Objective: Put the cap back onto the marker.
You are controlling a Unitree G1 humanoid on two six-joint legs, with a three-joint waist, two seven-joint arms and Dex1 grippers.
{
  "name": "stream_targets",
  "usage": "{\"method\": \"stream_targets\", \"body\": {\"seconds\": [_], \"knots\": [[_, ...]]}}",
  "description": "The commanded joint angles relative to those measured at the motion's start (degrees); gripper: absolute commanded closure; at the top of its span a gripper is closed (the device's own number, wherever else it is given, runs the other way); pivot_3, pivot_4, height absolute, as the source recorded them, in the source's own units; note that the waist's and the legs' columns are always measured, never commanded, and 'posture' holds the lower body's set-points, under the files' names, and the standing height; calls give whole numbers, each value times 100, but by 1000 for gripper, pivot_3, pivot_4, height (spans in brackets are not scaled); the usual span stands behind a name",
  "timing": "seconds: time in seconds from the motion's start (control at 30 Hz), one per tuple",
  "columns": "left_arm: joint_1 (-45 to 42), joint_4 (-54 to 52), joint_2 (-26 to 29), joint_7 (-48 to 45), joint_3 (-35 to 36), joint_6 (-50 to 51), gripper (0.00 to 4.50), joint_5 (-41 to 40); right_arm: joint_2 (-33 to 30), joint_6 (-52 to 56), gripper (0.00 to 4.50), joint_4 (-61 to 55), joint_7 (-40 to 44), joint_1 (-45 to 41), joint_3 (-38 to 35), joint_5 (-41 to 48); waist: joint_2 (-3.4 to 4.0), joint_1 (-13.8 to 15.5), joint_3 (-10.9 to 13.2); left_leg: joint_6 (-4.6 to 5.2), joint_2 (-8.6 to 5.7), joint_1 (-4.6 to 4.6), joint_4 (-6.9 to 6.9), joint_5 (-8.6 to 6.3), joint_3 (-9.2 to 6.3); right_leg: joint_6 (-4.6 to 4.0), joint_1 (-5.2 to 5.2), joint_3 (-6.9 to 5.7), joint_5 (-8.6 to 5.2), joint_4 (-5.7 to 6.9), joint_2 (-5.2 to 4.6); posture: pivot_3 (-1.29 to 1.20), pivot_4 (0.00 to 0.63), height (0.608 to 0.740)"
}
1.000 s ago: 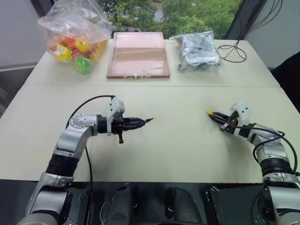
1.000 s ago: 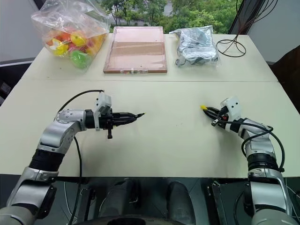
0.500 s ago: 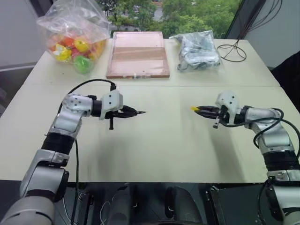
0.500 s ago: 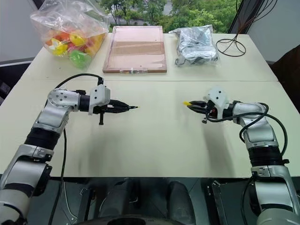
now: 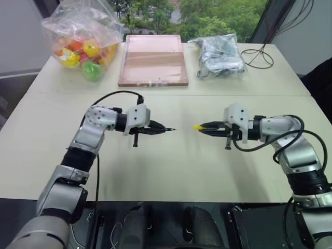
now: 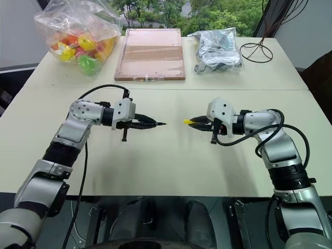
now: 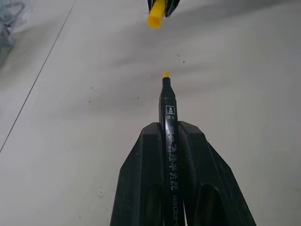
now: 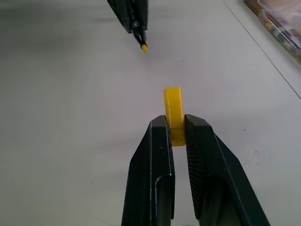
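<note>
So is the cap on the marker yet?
Off. The cap sits in the right gripper, apart from the marker tip held by the left gripper.

Bright, even daylight from the window (image 5: 207,13) (soft shadows); wrist views' far edges blur.

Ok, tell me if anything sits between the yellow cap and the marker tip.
Nothing visible: only open air above bare table separates the small yellow plastic cap from the thin black marker, each gripped, facing the other.

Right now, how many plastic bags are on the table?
2. A bag of toys sits at the far left corner; a bag of grey stuff sits far right of the tray.
</note>
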Motion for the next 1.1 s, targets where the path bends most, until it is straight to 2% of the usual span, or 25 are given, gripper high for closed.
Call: {"method": "stream_targets", "body": {"seconds": [0.03,0.5,1.1], "knots": [[-74,-243,-67,22,26,111,4500,-146,-67,-88,4456,-243,37,2,24,11,0,-5,0,0,0,0,0,0,0,0,0,0,0,0,0,0,150,740],[-10,-542,-205,5,-42,346,4500,-194,21,-104,4456,-398,-27,33,205,27,0,-3,0,-3,0,0,0,2,0,0,0,0,0,0,0,0,150,740],[-53,-219,-254,86,-116,173,4500,-130,56,260,4456,-927,-93,81,265,136,0,-3,0,1,0,0,0,0,-2,0,0,0,0,0,0,0,150,740]]}}
